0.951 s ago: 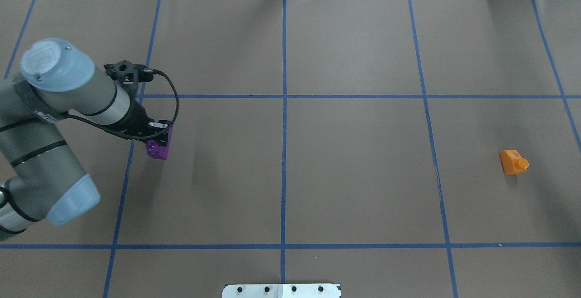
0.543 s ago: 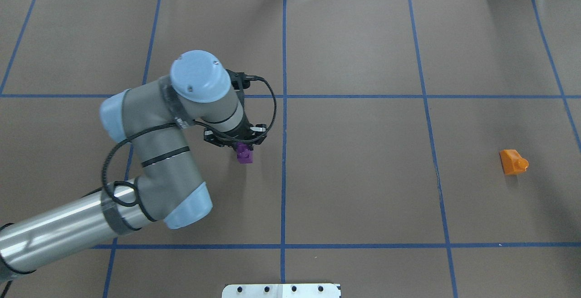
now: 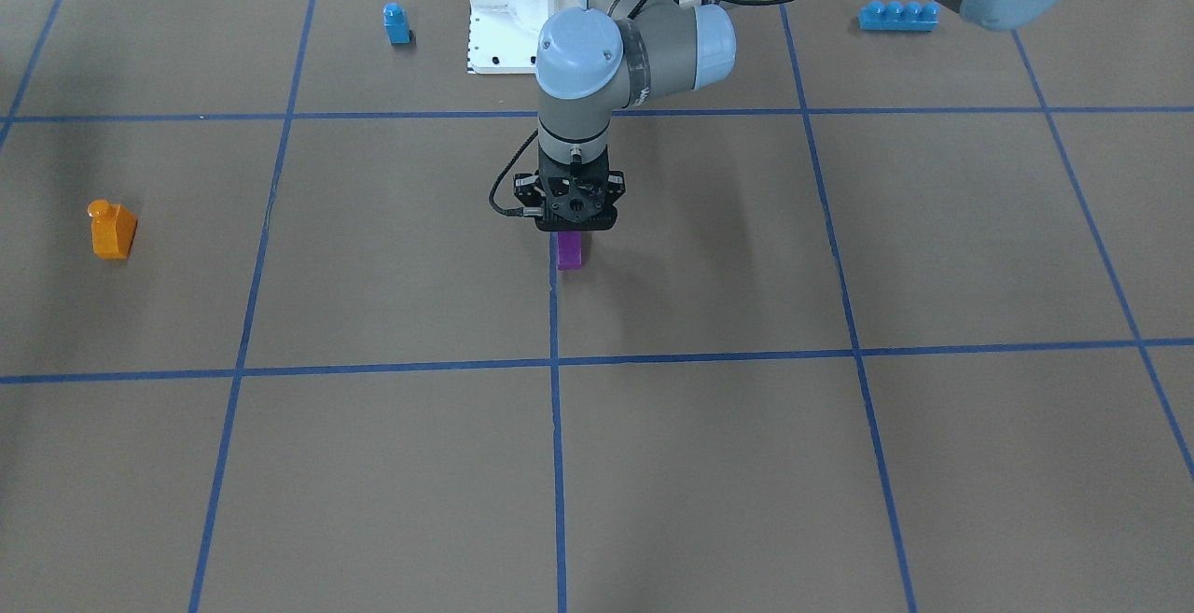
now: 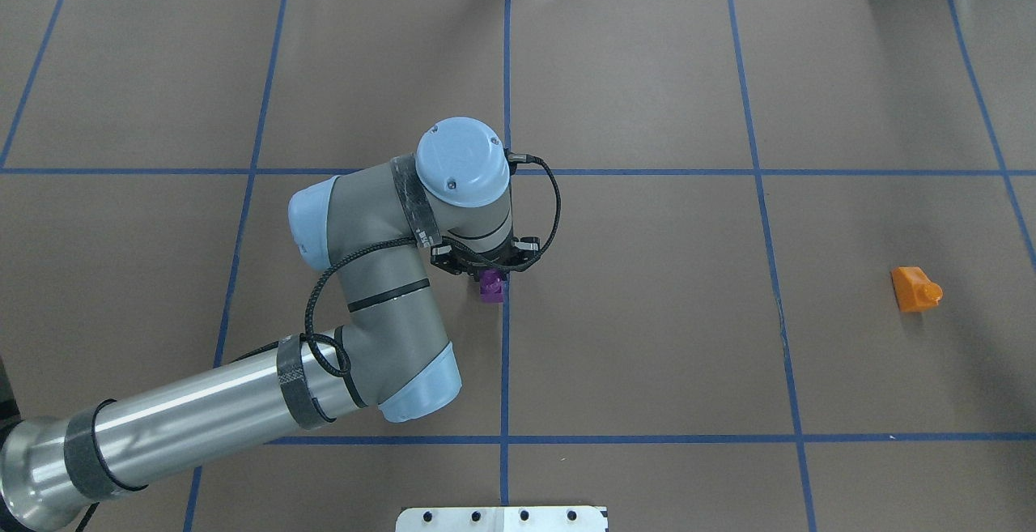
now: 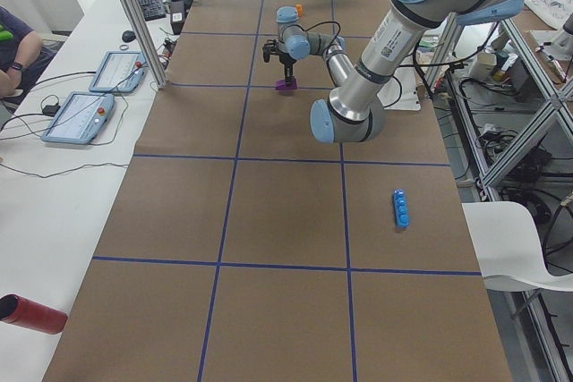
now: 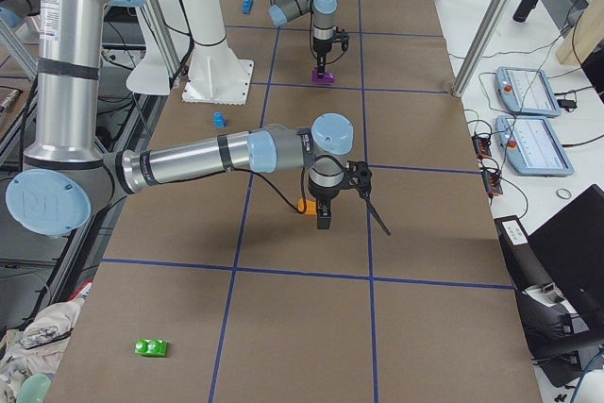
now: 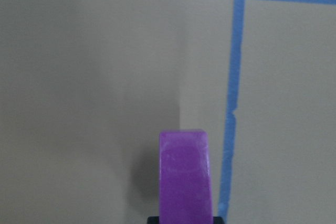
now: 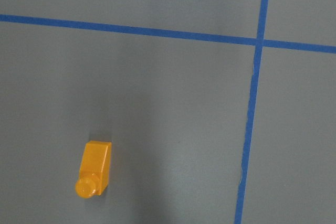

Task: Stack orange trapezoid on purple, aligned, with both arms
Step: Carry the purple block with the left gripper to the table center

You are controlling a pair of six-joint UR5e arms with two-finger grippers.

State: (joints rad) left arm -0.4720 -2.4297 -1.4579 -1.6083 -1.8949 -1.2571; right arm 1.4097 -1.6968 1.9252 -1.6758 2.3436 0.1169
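My left gripper [image 4: 488, 267] is shut on the purple block [image 4: 490, 286] and holds it low over the central blue tape line. The block also shows in the front view [image 3: 569, 251] and the left wrist view [image 7: 186, 177]; I cannot tell if it touches the table. The orange trapezoid [image 4: 915, 289] lies alone on its side at the table's right, and shows in the front view [image 3: 112, 229] and the right wrist view [image 8: 94, 169]. My right gripper [image 6: 326, 219] shows only in the exterior right view and at the top edge of the left view, above the orange block [image 6: 304, 205]. I cannot tell if it is open.
A small blue single-stud block [image 3: 397, 23] and a long blue four-stud brick [image 3: 897, 15] lie near the robot base [image 3: 508, 6]. A green block [image 6: 151, 347] sits at the table's right end. Blue tape lines grid the brown table cover.
My left arm has swung from the table's left to the centre line, carrying the purple block. The orange trapezoid has not moved.
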